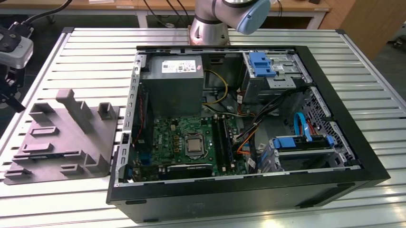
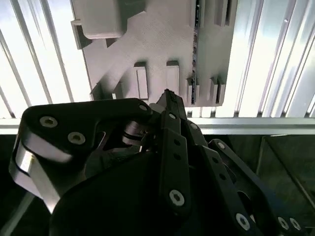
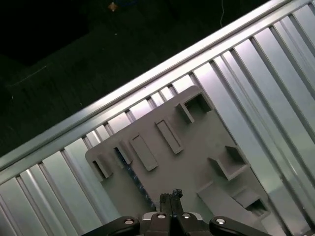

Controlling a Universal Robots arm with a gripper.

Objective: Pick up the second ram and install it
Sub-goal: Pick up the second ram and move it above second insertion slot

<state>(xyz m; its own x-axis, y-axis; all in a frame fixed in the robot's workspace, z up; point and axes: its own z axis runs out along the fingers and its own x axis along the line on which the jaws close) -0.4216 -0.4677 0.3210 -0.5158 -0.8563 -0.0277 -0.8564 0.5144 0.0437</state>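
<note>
The second ram (image 2: 195, 54) is a thin dark-blue strip standing on edge in a slot of the grey holder (image 2: 162, 34). It also shows in the first wrist view (image 3: 129, 169) and as a bluish strip in the exterior view (image 1: 39, 153). My gripper (image 2: 167, 94) hangs well above the holder with its fingertips together and nothing between them; its tip (image 3: 170, 194) points down at the holder. At the exterior view's left edge the gripper (image 1: 10, 97) is partly cut off. The green motherboard (image 1: 190, 137) with its long black memory slots (image 1: 220, 137) lies inside the open computer case (image 1: 247, 199).
The case takes up the middle and the exterior view's right of the slatted metal table (image 1: 76, 199). Inside it are a grey power-supply box (image 1: 171, 80), blue drive brackets (image 1: 261, 64) and loose cables. The holder (image 1: 60, 142) lies by the table edge (image 3: 147, 81).
</note>
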